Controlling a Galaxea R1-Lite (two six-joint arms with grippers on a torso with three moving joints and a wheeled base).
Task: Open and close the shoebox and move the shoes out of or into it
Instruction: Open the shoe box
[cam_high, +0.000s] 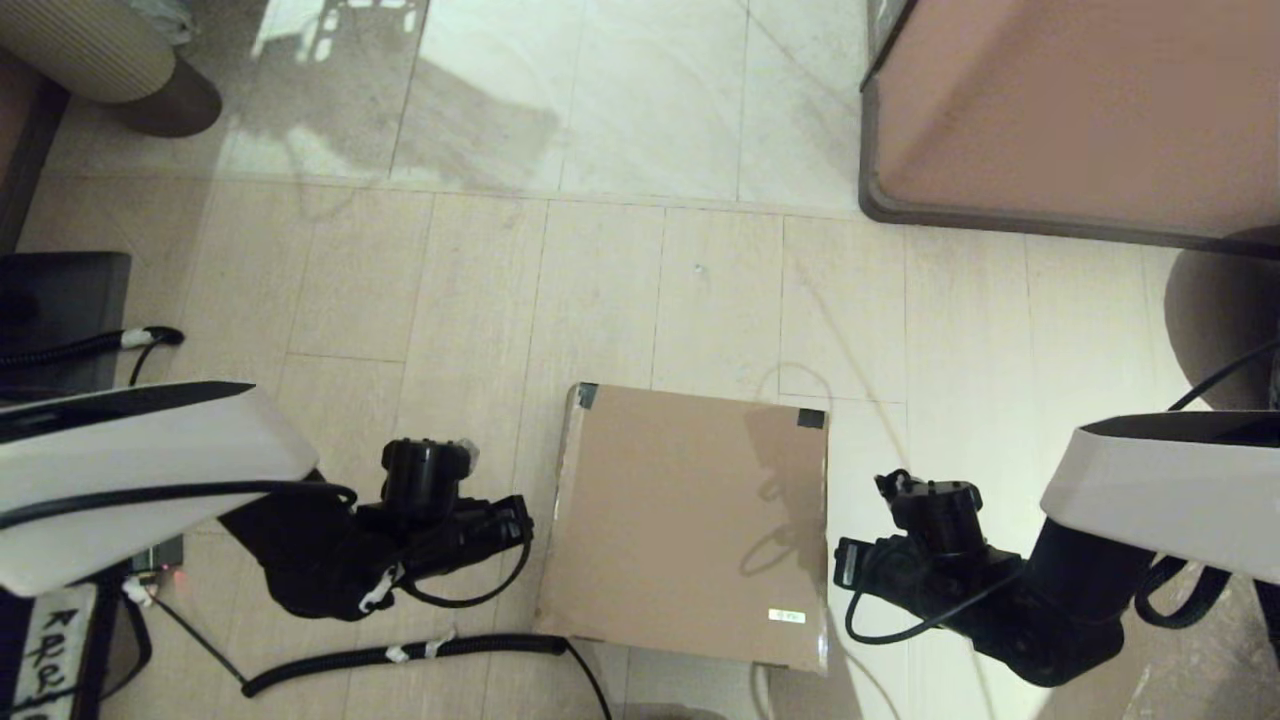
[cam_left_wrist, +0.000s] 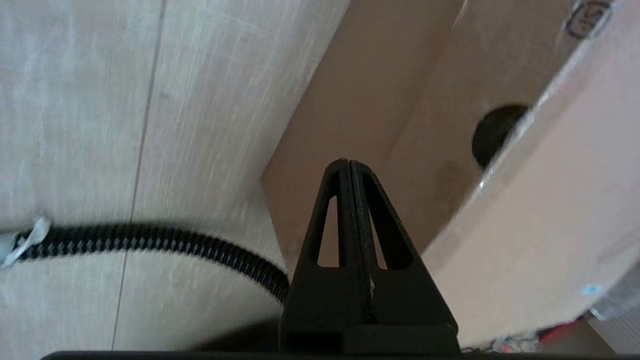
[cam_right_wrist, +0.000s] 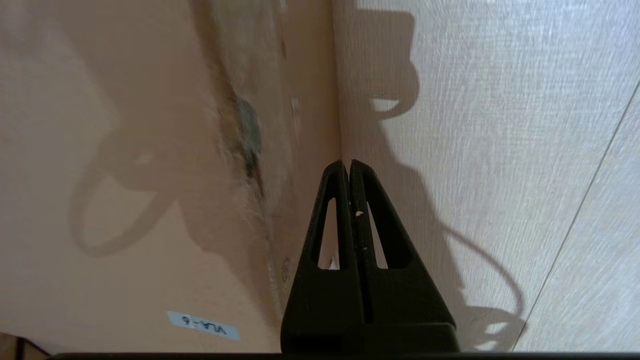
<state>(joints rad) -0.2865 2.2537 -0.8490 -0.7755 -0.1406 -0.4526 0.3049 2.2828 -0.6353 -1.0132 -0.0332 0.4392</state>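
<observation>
Left gripper (cam_left_wrist: 350, 165) and right gripper (cam_right_wrist: 348, 164) closed, empty, flanking lidded shoebox (cam_high: 690, 520) labelled "VLA-6"

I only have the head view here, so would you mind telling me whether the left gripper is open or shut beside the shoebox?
Observer: The left gripper is shut, fingertips together, pointing at the side wall of the shoebox.
Operator: Thank you. Is there anything on that side wall?
Observer: Yes, a dark round hole sits just under the lid's edge.
Operator: And the right gripper?
Observer: The right gripper is also shut, off the box, over the floor beside the box's other side.
Operator: What does the white label say?
Observer: The label reads VLA-6.
</observation>
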